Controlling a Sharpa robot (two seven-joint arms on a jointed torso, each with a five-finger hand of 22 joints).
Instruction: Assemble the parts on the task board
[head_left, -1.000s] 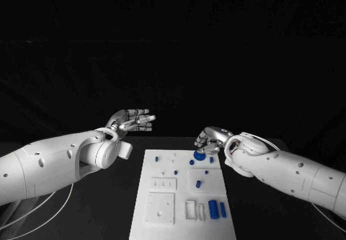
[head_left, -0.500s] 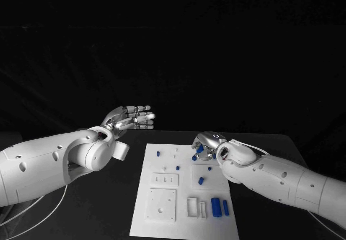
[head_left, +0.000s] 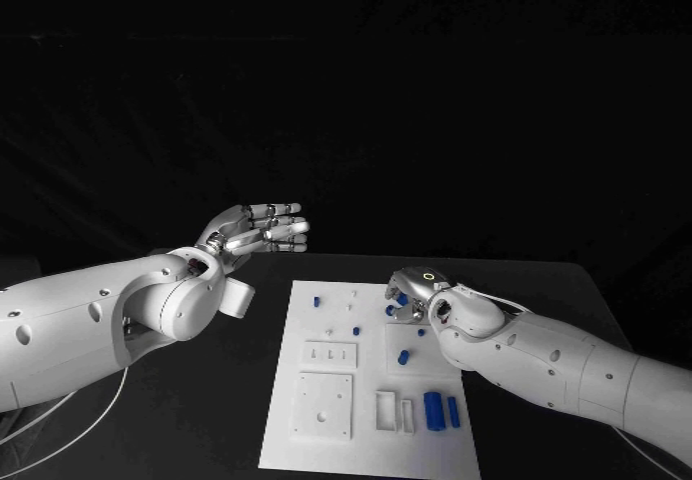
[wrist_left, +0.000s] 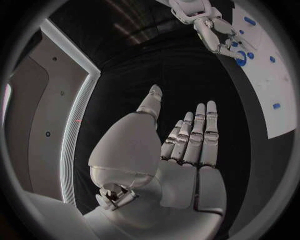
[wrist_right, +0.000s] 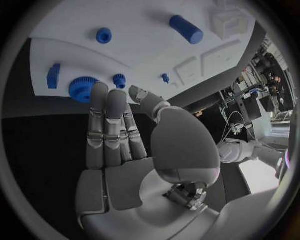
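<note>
The white task board (head_left: 325, 405) lies in the middle of the table with several blue parts on it. My right hand (head_left: 413, 290) is down at the board's far right corner. In the right wrist view its fingers (wrist_right: 106, 125) are bent and its thumb stands apart. Their tips reach the edge of a blue gear (wrist_right: 80, 90), and I cannot tell whether they touch it. That hand holds nothing. My left hand (head_left: 261, 230) is raised left of the board's far end, fingers spread and empty. The left wrist view also shows the left hand (wrist_left: 184, 145) flat and open.
A blue cylinder (head_left: 431, 411) and a slimmer blue piece (head_left: 453, 411) lie near the board's front right, beside white slots (head_left: 385, 411). A small blue peg (head_left: 404, 356) stands mid-board. Black table surrounds the board on both sides.
The whole view has shifted, so the camera moved. My right hand has come in lower over the board's far right corner and now covers most of the gear. The left hand keeps its pose.
</note>
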